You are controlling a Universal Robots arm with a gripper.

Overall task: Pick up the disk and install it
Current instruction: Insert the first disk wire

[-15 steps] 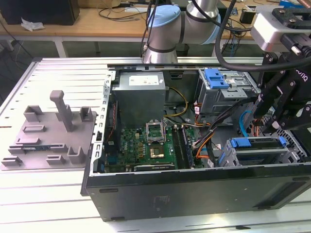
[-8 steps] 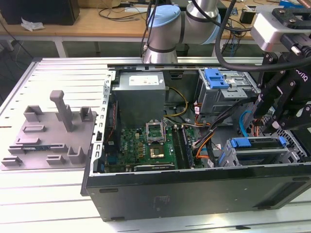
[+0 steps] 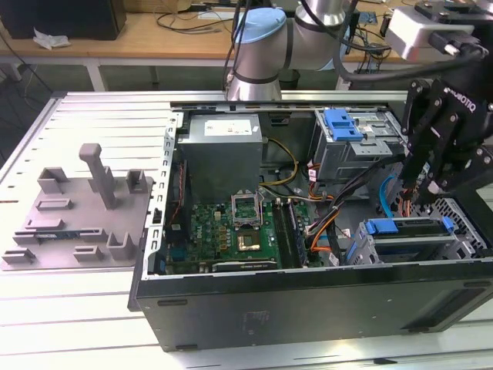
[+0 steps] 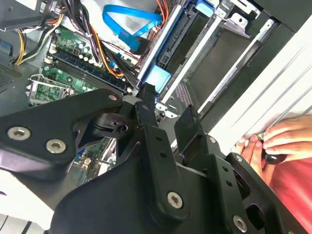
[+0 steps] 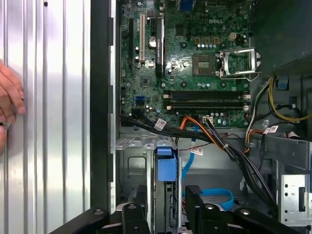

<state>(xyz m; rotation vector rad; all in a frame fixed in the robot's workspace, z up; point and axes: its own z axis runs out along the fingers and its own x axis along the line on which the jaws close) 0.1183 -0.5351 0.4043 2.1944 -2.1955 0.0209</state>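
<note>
Well, the claw (image 5: 163,204) hangs open, its fingers (image 5: 195,200) still above the disk (image 5: 165,165), which stands on edge in a bay of the computer case (image 3: 308,301). I'd keep it square and centred over that edge, clear of the cables (image 5: 234,156). Also inside the case sit the circuit board (image 5: 195,63) and a power supply (image 3: 223,150).

You have the fixture plate (image 3: 73,212) on the table (image 3: 77,308), at the exterior view's left of the case (image 3: 308,301); inside the case, the disk (image 3: 412,231) sits under the gripper (image 3: 421,193), the motherboard (image 3: 231,231) on its left.
</note>
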